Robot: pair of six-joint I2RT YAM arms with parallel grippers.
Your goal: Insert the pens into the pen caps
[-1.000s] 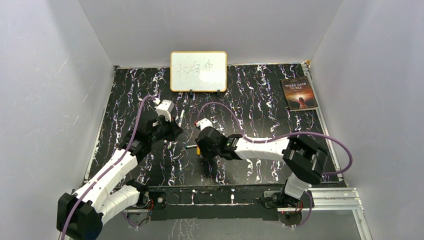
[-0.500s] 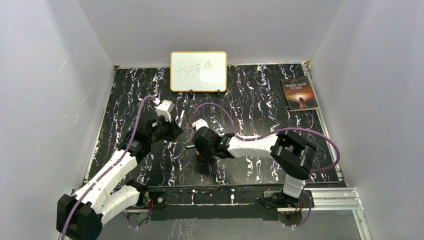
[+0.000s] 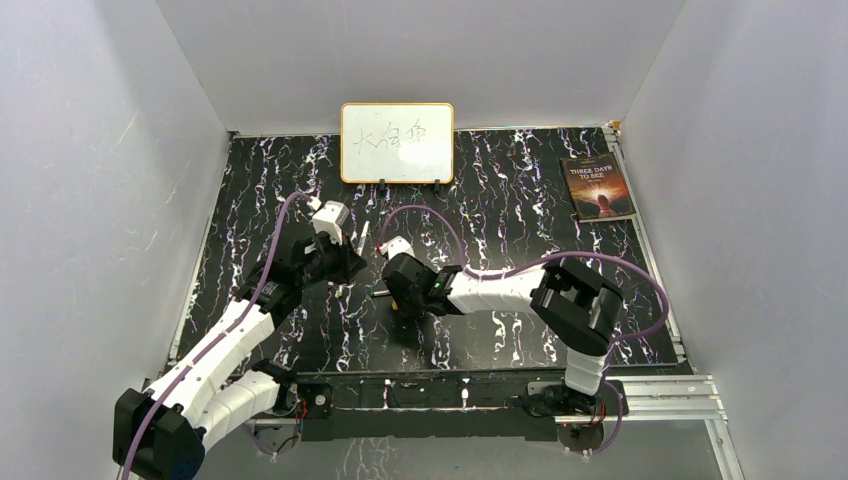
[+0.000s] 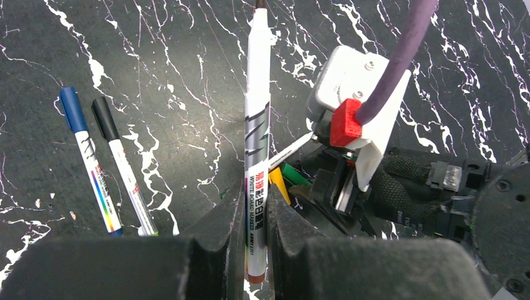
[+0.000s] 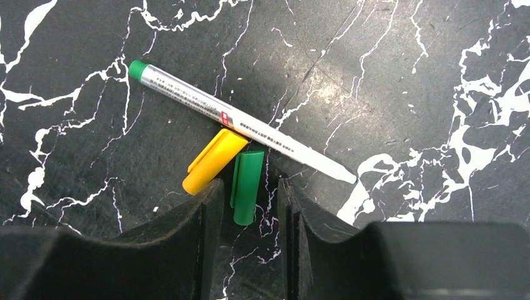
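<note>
Left gripper (image 4: 255,207) clamped on the held pen (image 4: 257,125), low on the barrel; bare dark tip points away from the wrist, pen lifted off the table (image 5: 406,75)

Right gripper (image 5: 249,209) down at the table, jaws apart and straddling the green cap (image 5: 248,184). There's a gap on both sides, so nothing is gripped. The cap lies flat between the fingers

Yellow cap (image 5: 215,159) lies flat just beside the green one, angled, its lower end at the outer edge of one right finger (image 5: 209,212)

Green-ended pen (image 5: 244,124) lies uncapped on the table just past both loose caps, running diagonally; whether it touches them, can't tell

Caps with something in them: blue cap (image 4: 73,109) is on the blue pen (image 4: 94,178), black cap (image 4: 104,119) is on the black pen (image 4: 128,181). Both lie side by side on the table, off to one side of the left gripper, apart from the loose caps
</note>
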